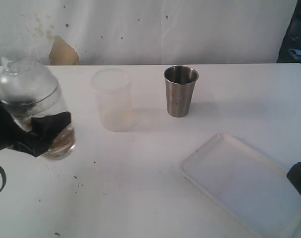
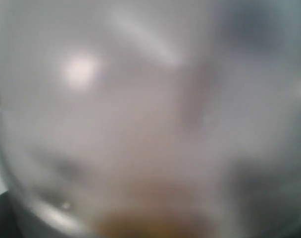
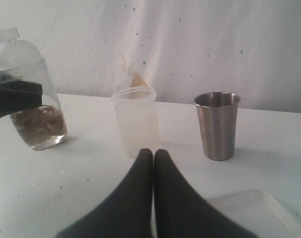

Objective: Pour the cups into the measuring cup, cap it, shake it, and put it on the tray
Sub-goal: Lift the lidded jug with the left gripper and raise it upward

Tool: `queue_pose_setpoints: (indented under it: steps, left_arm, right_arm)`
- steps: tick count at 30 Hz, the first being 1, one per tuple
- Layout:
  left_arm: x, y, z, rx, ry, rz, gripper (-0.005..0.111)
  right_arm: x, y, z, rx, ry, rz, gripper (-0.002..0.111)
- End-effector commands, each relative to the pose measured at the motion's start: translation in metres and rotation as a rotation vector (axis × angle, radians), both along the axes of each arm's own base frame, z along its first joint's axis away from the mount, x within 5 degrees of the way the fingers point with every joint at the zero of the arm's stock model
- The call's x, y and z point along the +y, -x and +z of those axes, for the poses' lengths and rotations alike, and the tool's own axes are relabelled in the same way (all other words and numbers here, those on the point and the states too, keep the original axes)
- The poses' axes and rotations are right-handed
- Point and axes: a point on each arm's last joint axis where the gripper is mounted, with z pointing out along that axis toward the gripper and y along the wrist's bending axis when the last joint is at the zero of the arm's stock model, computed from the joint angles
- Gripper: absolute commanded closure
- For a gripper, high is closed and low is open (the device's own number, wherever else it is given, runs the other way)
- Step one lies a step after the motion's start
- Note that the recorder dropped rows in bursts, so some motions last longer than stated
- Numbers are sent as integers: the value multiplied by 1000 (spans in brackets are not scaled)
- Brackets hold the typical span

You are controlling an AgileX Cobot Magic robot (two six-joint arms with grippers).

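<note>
Left gripper is clamping the capped measuring cup, tilted, in the air above the table's left side, apparently mid-shake; right gripper is idling, fingers together; next comes lowering the cup upright, still at the table's left side.

The left gripper was matte black and blocky — the right gripper had two smooth black fingers tapering to rounded tips.

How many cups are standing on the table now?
2: frosted plastic cup mid-table, steel tumbler right of it. Left gripper holds the capped measuring cup; others may be hidden.
</note>
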Motion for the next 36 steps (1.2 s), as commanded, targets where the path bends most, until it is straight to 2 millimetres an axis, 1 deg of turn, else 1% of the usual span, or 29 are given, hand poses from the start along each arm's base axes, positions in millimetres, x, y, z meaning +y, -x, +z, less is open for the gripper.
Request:
queue_pose_setpoints:
  steps: [1, 2, 3, 4, 5, 7, 9, 10, 11, 13, 15, 17, 18, 20, 22, 23, 24, 25, 28, 30, 31, 33, 36]
  left_arm:
    - [-9, -6, 28, -83, -52, -46, 107]
    - [0, -13, 24, -1, -72, 69, 107]
    - [7, -17, 21, 73, -54, 171, 107]
    - [10, -19, 20, 107, -33, 220, 107]
    - [9, -19, 21, 98, -4, 216, 107]
    - [-5, -11, 24, 36, 14, 66, 107]
    - [-21, 0, 27, -32, -20, -118, 107]
    - [-23, 2, 26, -45, -49, -144, 107]
    - [-21, 1, 24, -31, -66, -119, 107]
    - [-9, -7, 18, 61, -80, 42, 107]
    - [4, -14, 15, 113, -70, 214, 107]
    - [8, -16, 17, 115, -24, 286, 107]
    - [6, -16, 20, 104, 16, 272, 107]
    - [-9, -11, 26, 68, 79, 143, 107]
    - [-26, 0, 33, -22, 74, -62, 107]
    - [-30, 2, 34, -52, 67, -113, 107]
    - [-30, 3, 35, -63, 58, -123, 107]
    - [-27, 1, 34, -46, 53, -77, 107]
    - [-6, -9, 26, 70, 4, 195, 107]
    - [2, -12, 24, 90, 6, 290, 107]
    - [2, -12, 24, 99, 27, 290, 107]
    - [-9, -8, 28, 92, 88, 192, 107]
    - [-28, 4, 34, -7, 55, -57, 107]
  right_arm:
    - [-1, 0, -1, -4, -4, -13, 108]
    - [-1, 0, -1, -2, -3, -12, 108]
    - [-1, 0, -1, -2, -3, -12, 108]
    - [-1, 0, -1, -2, -3, -12, 108]
    - [-1, 0, -1, -4, -4, -13, 108]
    - [-1, 0, 0, -9, -6, -14, 108]
    - [-1, 0, 0, -12, -8, -14, 108]
    - [-1, 0, 0, -12, -8, -14, 108]
    - [-1, 0, 0, -12, -8, -14, 108]
    - [-1, 0, 0, -11, -7, -14, 108]
    - [-1, 0, 0, -9, -6, -14, 108]
    - [-1, 0, -1, -7, -5, -13, 108]
    - [-1, 0, -1, -7, -5, -13, 108]
    - [-1, 0, 0, -9, -6, -14, 108]
    - [-1, 0, 0, -11, -7, -14, 108]
    - [-1, 0, 0, -11, -7, -14, 108]
    - [-1, 0, 0, -11, -7, -14, 108]
    - [-1, 0, 0, -11, -7, -14, 108]
    - [-1, 0, 0, -9, -6, -14, 108]
    - [-1, 0, -1, -8, -5, -13, 108]
    - [-1, 0, -1, -8, -5, -13, 108]
    - [-1, 0, 0, -10, -6, -14, 108]
    - [-1, 0, 0, -10, -6, -14, 108]
